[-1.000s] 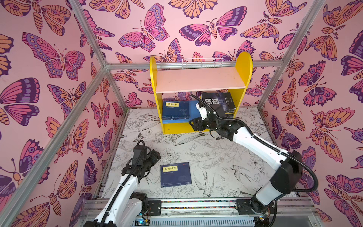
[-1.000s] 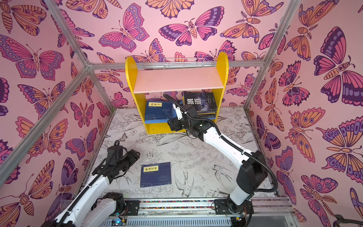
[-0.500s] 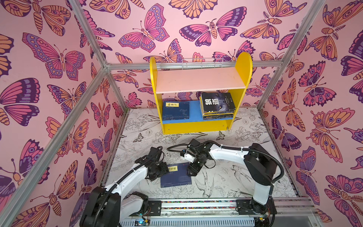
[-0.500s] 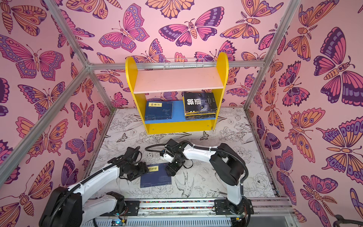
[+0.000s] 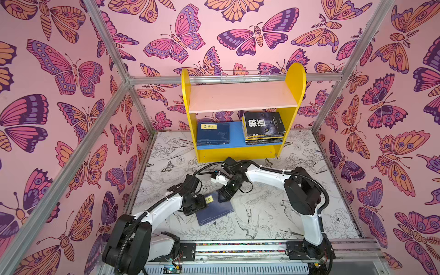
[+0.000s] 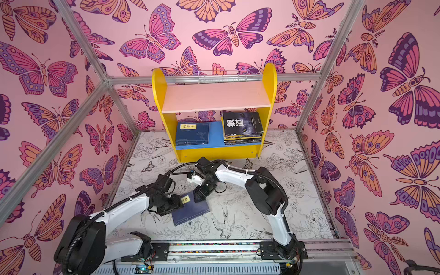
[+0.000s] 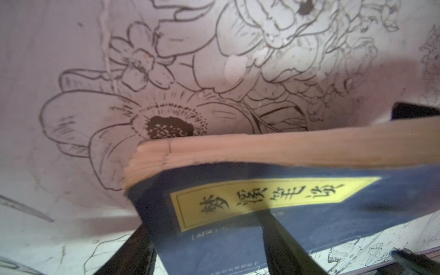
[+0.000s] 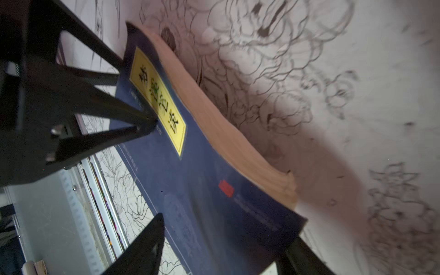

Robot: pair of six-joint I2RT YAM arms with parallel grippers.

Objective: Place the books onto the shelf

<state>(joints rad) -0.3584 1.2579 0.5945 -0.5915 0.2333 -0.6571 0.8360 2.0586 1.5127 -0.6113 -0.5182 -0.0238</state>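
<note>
Straddling one navy book [image 5: 215,210], both end effectors meet at its far long edge. The left end effector [image 5: 199,202] sits at the corner with the yellow label, and the right end effector [image 5: 223,196] at the opposite corner. The book's long axis runs across the table [image 5: 262,214] from one to the other. Both pairs of jaws stand partly apart with the cover between them, and I cannot tell whether either is pinching yet. The far edge looks raised and the near edge down. The shelf [image 5: 238,153] stands straight beyond the book, so the carry likely goes forward and up. Count: one book on the table and two stacks on the blue lower board [image 5: 237,137], a navy stack [image 5: 212,134] and a black-topped stack [image 5: 263,123]. The pink upper board [image 5: 240,97] is bare.
</note>
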